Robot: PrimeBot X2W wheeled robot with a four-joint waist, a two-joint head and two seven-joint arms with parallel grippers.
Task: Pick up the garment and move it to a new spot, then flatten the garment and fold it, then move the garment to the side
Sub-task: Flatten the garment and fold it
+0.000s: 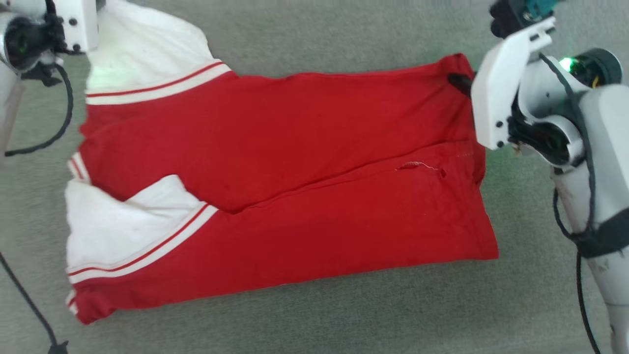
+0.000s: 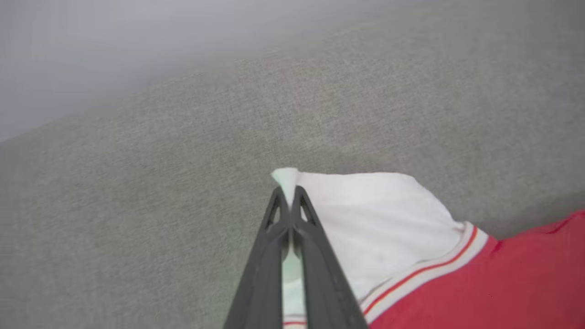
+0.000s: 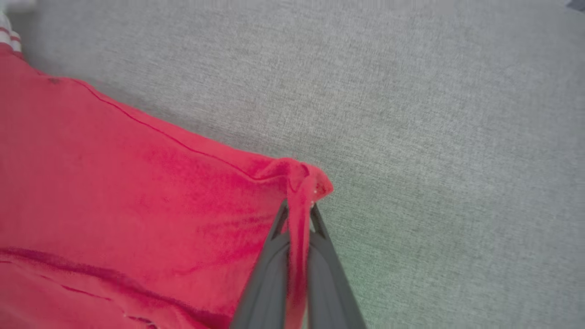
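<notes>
Pinching the garment (image 1: 295, 162) — sleeve (image 2: 374, 214) (left tool (image 2: 289, 194)), hem corner (image 3: 315, 180) (right tool (image 3: 299, 210)).

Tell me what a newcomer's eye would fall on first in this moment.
The red garment with white sleeves dominates the scene, lying part-folded across the middle of the grey cloth surface. At its far left corner, the left gripper is shut on the tip of a white sleeve. At its far right corner, the right gripper pinches the red hem corner.
</notes>
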